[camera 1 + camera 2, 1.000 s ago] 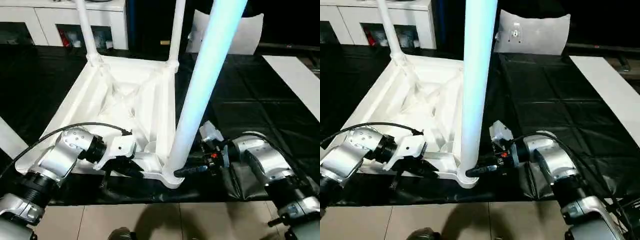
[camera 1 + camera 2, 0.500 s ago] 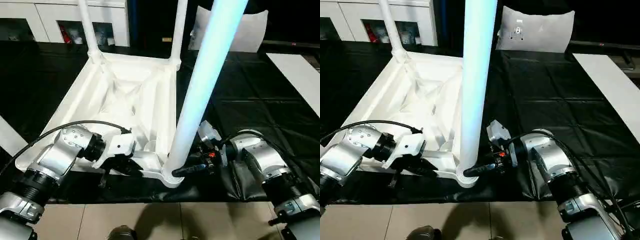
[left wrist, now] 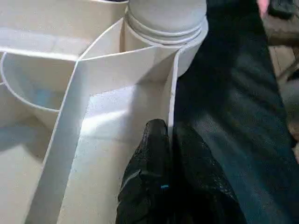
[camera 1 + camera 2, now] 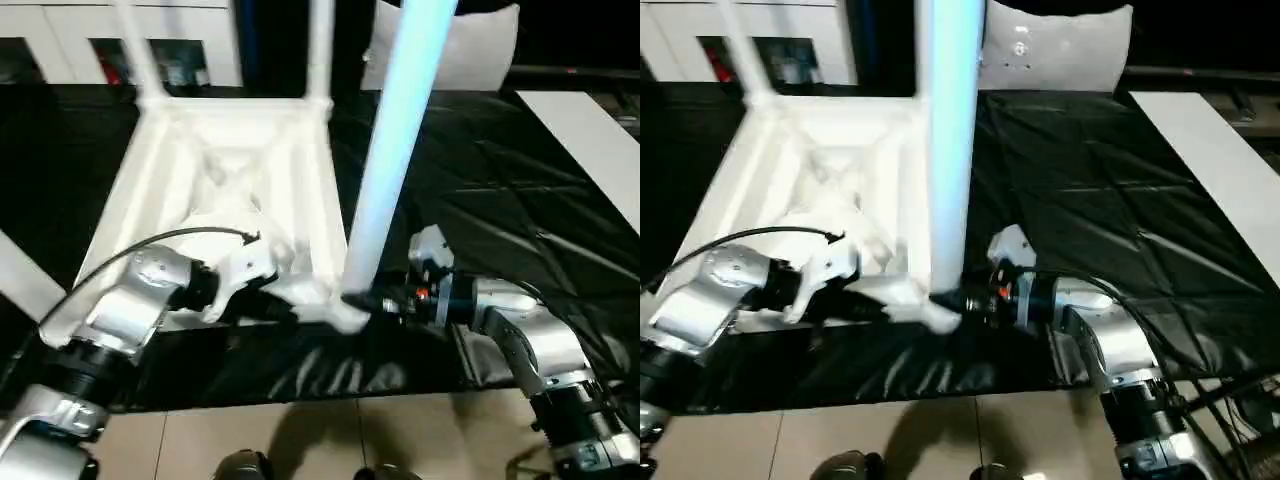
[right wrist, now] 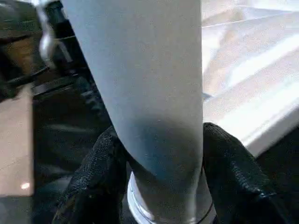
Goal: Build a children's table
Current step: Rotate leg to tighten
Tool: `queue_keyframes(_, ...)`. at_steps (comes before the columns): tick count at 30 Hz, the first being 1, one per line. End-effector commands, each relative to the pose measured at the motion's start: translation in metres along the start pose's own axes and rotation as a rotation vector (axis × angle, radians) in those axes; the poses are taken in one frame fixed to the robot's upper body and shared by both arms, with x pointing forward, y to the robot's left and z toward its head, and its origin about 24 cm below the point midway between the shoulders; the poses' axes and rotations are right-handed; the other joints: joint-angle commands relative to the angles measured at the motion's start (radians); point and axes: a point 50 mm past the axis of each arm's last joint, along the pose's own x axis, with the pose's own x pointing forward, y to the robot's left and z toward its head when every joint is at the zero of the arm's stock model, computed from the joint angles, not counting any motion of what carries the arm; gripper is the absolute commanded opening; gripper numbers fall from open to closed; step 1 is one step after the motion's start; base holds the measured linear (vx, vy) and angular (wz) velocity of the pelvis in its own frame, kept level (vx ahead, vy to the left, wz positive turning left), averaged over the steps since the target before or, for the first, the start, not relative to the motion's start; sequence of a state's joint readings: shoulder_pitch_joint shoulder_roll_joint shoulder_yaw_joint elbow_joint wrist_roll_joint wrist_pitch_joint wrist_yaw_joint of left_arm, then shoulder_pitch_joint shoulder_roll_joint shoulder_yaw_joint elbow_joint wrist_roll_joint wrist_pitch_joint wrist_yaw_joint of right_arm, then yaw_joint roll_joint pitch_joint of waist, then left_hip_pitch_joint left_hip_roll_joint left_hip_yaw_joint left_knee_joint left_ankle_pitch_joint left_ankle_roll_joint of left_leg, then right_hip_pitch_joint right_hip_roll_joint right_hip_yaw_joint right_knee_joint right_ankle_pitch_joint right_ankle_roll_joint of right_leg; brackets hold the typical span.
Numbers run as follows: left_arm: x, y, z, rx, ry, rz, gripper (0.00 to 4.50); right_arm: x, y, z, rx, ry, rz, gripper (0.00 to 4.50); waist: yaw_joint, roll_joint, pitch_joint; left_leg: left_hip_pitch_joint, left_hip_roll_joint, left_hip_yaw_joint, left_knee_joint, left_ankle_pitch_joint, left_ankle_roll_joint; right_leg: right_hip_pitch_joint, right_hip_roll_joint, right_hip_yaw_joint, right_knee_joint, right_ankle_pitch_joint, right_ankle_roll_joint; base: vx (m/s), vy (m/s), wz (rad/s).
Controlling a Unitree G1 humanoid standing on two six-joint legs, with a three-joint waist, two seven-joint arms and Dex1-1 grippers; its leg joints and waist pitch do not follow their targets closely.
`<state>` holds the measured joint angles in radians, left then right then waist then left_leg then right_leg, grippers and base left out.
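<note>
The children's table (image 4: 230, 170) lies upside down on the black-covered surface (image 4: 520, 200), ribbed underside up. Two legs stand in the far corner sockets, and a third leg (image 4: 395, 150) rises from the near right corner socket (image 4: 340, 312), close to the surface's near edge.

The step in hand looks like shifting and turning the whole table with both hands. To do it well, the leg should be kept square to the socket and both hands should move together, with any turning done gently so the leg does not strain against the socket rim. The top needs to be kept under control during that move, since it sits near the edge and could slide or tip toward the floor. The near left corner already has a leg, rising out of view to the left.

The right hand (image 5: 159, 186) straddles the base of the third leg just above the socket, its two black fingers (image 5: 233, 172) half spread and pressed against either side of the tube, gripping it. The left hand (image 3: 170, 186) is closed, its fingers pinching the thin near rim wall of the top (image 3: 174, 93) just beside the same socket, helping to move it.
</note>
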<state>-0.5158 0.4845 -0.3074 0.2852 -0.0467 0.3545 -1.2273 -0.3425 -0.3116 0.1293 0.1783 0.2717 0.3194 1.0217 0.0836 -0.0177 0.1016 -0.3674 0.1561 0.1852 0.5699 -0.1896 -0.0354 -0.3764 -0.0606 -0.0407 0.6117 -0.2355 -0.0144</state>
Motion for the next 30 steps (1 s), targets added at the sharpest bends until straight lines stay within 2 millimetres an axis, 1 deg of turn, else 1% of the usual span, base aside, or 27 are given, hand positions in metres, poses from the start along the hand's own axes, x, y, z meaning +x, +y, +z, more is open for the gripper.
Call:
queue_keyframes(1, 0.031, 0.000, 0.018, -0.015, -0.053, 0.057, 0.00, 0.040, 0.034, -0.012, 0.063, 0.015, 0.098, 1.99, -0.004, 0.001, -0.031, 0.016, 0.087, -0.038, -0.089, -0.219, 0.021, 0.010, -0.107, 0.065, -0.095, -0.288, -0.191, 0.000, 0.000, 0.00)
queue_keyframes(3, 0.040, 0.002, 0.022, -0.028, -0.050, 0.094, 0.00, 0.047, 0.036, -0.016, 0.088, 0.014, 0.025, 1.99, -0.006, -0.002, -0.029, 0.015, 0.083, -0.036, -0.090, -0.223, 0.020, 0.009, -0.106, 0.065, -0.100, -0.301, -0.186, 0.000, 0.000, 0.00)
queue_keyframes(4, 0.047, 0.004, 0.025, -0.039, -0.040, 0.140, 0.00, 0.055, 0.037, -0.019, 0.106, 0.017, -0.058, 1.99, -0.007, -0.001, -0.026, 0.015, 0.084, -0.037, -0.092, -0.227, 0.018, 0.008, -0.106, 0.065, -0.101, -0.324, -0.177, 0.000, 0.000, 0.00)
queue_keyframes(5, 0.047, 0.004, 0.025, -0.039, -0.040, 0.140, 0.00, 0.055, 0.037, -0.019, 0.106, 0.017, -0.058, 1.98, -0.008, -0.001, -0.026, 0.016, 0.083, -0.036, -0.092, -0.228, 0.016, 0.006, -0.106, 0.065, -0.104, -0.333, -0.174, 0.000, 0.000, 0.00)
queue_keyframes(7, 0.056, 0.006, 0.028, -0.037, -0.011, 0.194, 0.00, 0.070, 0.036, -0.019, 0.135, 0.014, -0.172, 1.97, -0.009, 0.002, -0.021, 0.016, 0.084, -0.039, -0.097, -0.249, 0.006, 0.003, -0.107, 0.066, -0.108, -0.372, -0.161, 0.000, 0.000, 0.00)
queue_keyframes(9, 0.061, 0.006, 0.030, -0.037, -0.001, 0.229, 0.00, 0.081, 0.035, -0.017, 0.166, 0.011, -0.269, 1.96, -0.012, 0.002, -0.017, 0.020, 0.084, -0.042, -0.101, -0.296, -0.009, -0.003, -0.108, 0.068, -0.117, -0.455, -0.136, 0.000, 0.000, 0.00)
queue_keyframes(10, 0.067, 0.006, 0.033, -0.040, -0.002, 0.263, 0.00, 0.091, 0.033, -0.015, 0.207, 0.004, -0.374, 1.96, -0.019, 0.004, -0.014, 0.020, 0.084, -0.045, -0.104, -0.320, -0.021, -0.009, -0.110, 0.070, -0.120, -0.492, -0.129, 0.000, 0.000, 0.00)
queue_keyframes(11, 0.070, 0.006, 0.035, -0.040, -0.002, 0.275, 0.00, 0.098, 0.031, -0.013, 0.240, -0.008, -0.446, 1.96, -0.023, 0.004, -0.008, 0.022, 0.083, -0.048, -0.106, -0.357, -0.031, -0.014, -0.110, 0.069, -0.125, -0.541, -0.118, 0.000, 0.000, 0.00)
queue_keyframes(12, 0.070, 0.006, 0.035, -0.040, -0.002, 0.276, 0.00, 0.098, 0.031, -0.013, 0.241, -0.009, -0.448, 1.96, -0.029, 0.004, -0.006, 0.028, 0.081, -0.057, -0.107, -0.415, -0.047, -0.017, -0.115, 0.068, -0.132, -0.638, -0.089, 0.000, 0.000, 0.00)
queue_keyframes(13, 0.071, 0.005, 0.035, -0.040, -0.004, 0.280, 0.00, 0.100, 0.031, -0.012, 0.252, -0.013, -0.467, 1.96, -0.035, 0.005, -0.006, 0.027, 0.083, -0.065, -0.111, -0.449, -0.053, -0.016, -0.114, 0.067, -0.134, -0.654, -0.071, 0.000, 0.000, 0.00)
queue_keyframes(14, 0.076, 0.004, 0.038, -0.038, -0.014, 0.293, 0.00, 0.107, 0.030, -0.009, 0.283, -0.024, -0.540, 1.96, -0.037, 0.006, -0.008, 0.024, 0.083, -0.066, -0.114, -0.448, -0.055, -0.012, -0.113, 0.066, -0.133, -0.635, -0.068, 0.000, 0.000, 0.00)
queue_keyframes(15, 0.076, 0.004, 0.039, -0.038, -0.015, 0.294, 0.00, 0.108, 0.030, -0.009, 0.283, -0.025, -0.543, 1.96, -0.041, 0.010, -0.014, 0.027, 0.084, -0.062, -0.118, -0.443, -0.065, -0.016, -0.106, 0.067, -0.129, -0.567, -0.076, 0.000, 0.000, 0.00)
queue_keyframes(16, 0.077, 0.003, 0.039, -0.036, -0.018, 0.294, 0.00, 0.110, 0.030, -0.007, 0.281, -0.026, -0.556, 1.96, -0.042, 0.011, -0.015, 0.025, 0.084, -0.060, -0.122, -0.422, -0.065, -0.010, -0.102, 0.065, -0.126, -0.487, -0.083, 0.000, 0.000, 0.00)
queue_keyframes(17, 0.078, 0.003, 0.040, -0.034, -0.020, 0.295, 0.00, 0.111, 0.031, -0.007, 0.279, -0.027, -0.564, 1.96, -0.043, 0.013, -0.016, 0.025, 0.086, -0.058, -0.123, -0.410, -0.066, -0.010, -0.101, 0.066, -0.124, -0.443, -0.089, 0.000, 0.000, 0.00)
queue_keyframes(18, 0.078, 0.002, 0.040, -0.028, -0.027, 0.288, 0.00, 0.110, 0.031, -0.003, 0.265, -0.055, -0.547, 1.96, -0.044, 0.015, -0.021, 0.026, 0.086, -0.052, -0.122, -0.380, -0.065, -0.007, -0.099, 0.066, -0.120, -0.352, -0.106, 0.000, 0.000, 0.00)
queue_keyframes(19, 0.077, 0.001, 0.040, -0.024, -0.029, 0.282, 0.00, 0.108, 0.031, -0.001, 0.247, -0.073, -0.531, 2.52, -0.045, 0.015, -0.021, 0.024, 0.086, -0.051, -0.122, -0.364, -0.062, -0.004, -0.097, 0.066, -0.116, -0.311, -0.114, 0.000, 0.000, 0.00)
queue_keyframes(20, 0.077, 0.001, 0.039, -0.023, -0.029, 0.281, 0.00, 0.107, 0.031, 0.000, 0.237, -0.085, -0.524, 2.52, -0.045, 0.018, -0.023, 0.022, 0.087, -0.047, -0.121, -0.338, -0.060, 0.000, -0.097, 0.065, -0.111, -0.243, -0.130, 0.000, 0.000, 0.00)
queue_keyframes(21, 0.075, 0.001, 0.037, -0.018, -0.023, 0.277, 0.00, 0.101, 0.030, 0.000, 0.203, -0.103, -0.505, 2.72, -0.045, 0.020, -0.029, 0.023, 0.087, -0.043, -0.119, -0.326, -0.052, 0.004, -0.096, 0.065, -0.109, -0.216, -0.140, 0.000, 0.000, 0.00)
queue_keyframes(22, 0.071, 0.002, 0.033, -0.013, -0.015, 0.274, 0.00, 0.090, 0.026, -0.001, 0.178, -0.120, -0.490, 2.84, -0.043, 0.016, -0.033, 0.025, 0.087, -0.037, -0.113, -0.304, -0.037, 0.007, -0.096, 0.065, -0.108, -0.179, -0.147, 0.000, 0.000, 0.00)
queue_keyframes(23, 0.068, 0.003, 0.031, -0.010, -0.010, 0.272, 0.00, 0.083, 0.023, -0.001, 0.160, -0.131, -0.480, 2.84, -0.041, 0.015, -0.034, 0.025, 0.087, -0.034, -0.111, -0.285, -0.026, 0.008, -0.096, 0.065, -0.106, -0.157, -0.152, 0.000, 0.000, 0.00)
queue_keyframes(24, 0.067, 0.003, 0.030, -0.007, -0.008, 0.268, 0.00, 0.079, 0.022, -0.002, 0.151, -0.134, -0.475, 2.96, -0.036, 0.015, -0.039, 0.025, 0.088, -0.030, -0.104, -0.236, -0.004, 0.011, -0.099, 0.067, -0.103, -0.106, -0.166, 0.054, -0.010, 0.04)
queue_keyframes(25, 0.061, 0.004, 0.025, 0.003, -0.001, 0.252, 0.00, 0.060, 0.016, -0.004, 0.107, -0.137, -0.449, 3.04, -0.034, 0.014, -0.040, 0.022, 0.087, -0.029, -0.100, -0.208, 0.009, 0.014, -0.099, 0.066, -0.099, -0.069, -0.174, 0.054, -0.010, 0.04)
queue_keyframes(26, 0.058, 0.005, 0.023, 0.008, -0.001, 0.246, 0.00, 0.052, 0.013, -0.006, 0.088, -0.131, -0.436, 3.20, -0.027, 0.016, -0.052, 0.014, 0.084, -0.024, -0.085, -0.086, 0.055, 0.028, -0.097, 0.061, -0.079, 0.108, -0.204, 0.000, 0.000, 0.00)
queue_keyframes(27, 0.055, 0.005, 0.021, 0.020, 0.001, 0.229, 0.00, 0.042, 0.010, -0.007, 0.071, -0.127, -0.412, 3.29, -0.026, 0.014, -0.056, 0.012, 0.082, -0.024, -0.080, -0.054, 0.072, 0.034, -0.095, 0.059, -0.073, 0.167, -0.213, 0.000, 0.000, 0.00)
queue_keyframes(28, 0.053, 0.005, 0.020, 0.029, 0.003, 0.217, 0.00, 0.035, 0.008, -0.007, 0.062, -0.124, -0.395, 3.29, -0.026, 0.010, -0.060, 0.010, 0.079, -0.021, -0.073, -0.014, 0.105, 0.037, -0.094, 0.056, -0.064, 0.248, -0.233, 0.000, 0.000, 0.00)
queue_keyframes(29, 0.053, 0.005, 0.020, 0.029, 0.003, 0.217, 0.00, 0.035, 0.008, -0.007, 0.062, -0.124, -0.395, 3.36, -0.027, 0.010, -0.061, 0.006, 0.077, -0.021, -0.070, -0.004, 0.116, 0.039, -0.096, 0.055, -0.061, 0.271, -0.242, 0.000, 0.000, 0.00)
queue_keyframes(30, 0.049, 0.005, 0.018, 0.047, 0.007, 0.198, 0.00, 0.022, 0.004, -0.007, 0.031, -0.116, -0.360, 3.36, -0.027, 0.011, -0.062, 0.005, 0.078, -0.021, -0.069, 0.000, 0.126, 0.039, -0.098, 0.054, -0.060, 0.279, -0.250, 0.000, 0.000, 0.00)
